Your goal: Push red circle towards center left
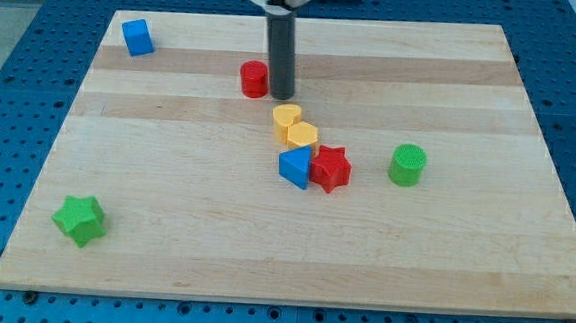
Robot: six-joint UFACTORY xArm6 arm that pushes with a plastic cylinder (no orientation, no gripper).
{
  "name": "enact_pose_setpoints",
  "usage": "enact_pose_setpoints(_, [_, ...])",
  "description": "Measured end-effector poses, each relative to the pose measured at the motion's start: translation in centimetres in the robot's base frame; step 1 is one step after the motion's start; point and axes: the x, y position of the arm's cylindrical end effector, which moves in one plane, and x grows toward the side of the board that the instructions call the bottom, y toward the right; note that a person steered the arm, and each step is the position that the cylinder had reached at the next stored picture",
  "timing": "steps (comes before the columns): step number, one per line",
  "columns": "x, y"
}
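Note:
The red circle [254, 79] is a short red cylinder on the wooden board [165, 214], above the middle, slightly toward the view's left. My tip [281, 96] is the lower end of a dark rod coming down from the view's top. It stands right beside the red circle, on its right side, touching or nearly touching it.
Below my tip sit a yellow heart [287, 117] and a yellow hexagon [301, 135], then a blue triangle [294, 168] against a red star [330, 168]. A green cylinder [407, 164] is to the right. A blue cube [137, 37] is top left, a green star [78, 219] bottom left.

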Motion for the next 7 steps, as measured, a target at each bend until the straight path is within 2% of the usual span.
enact_pose_setpoints(1, [-3.6, 0.5])
enact_pose_setpoints(2, [-3.8, -2.3])
enact_pose_setpoints(5, [3.5, -10.8])
enact_pose_setpoints(6, [3.0, -8.0])
enact_pose_setpoints(7, [3.7, -7.8])
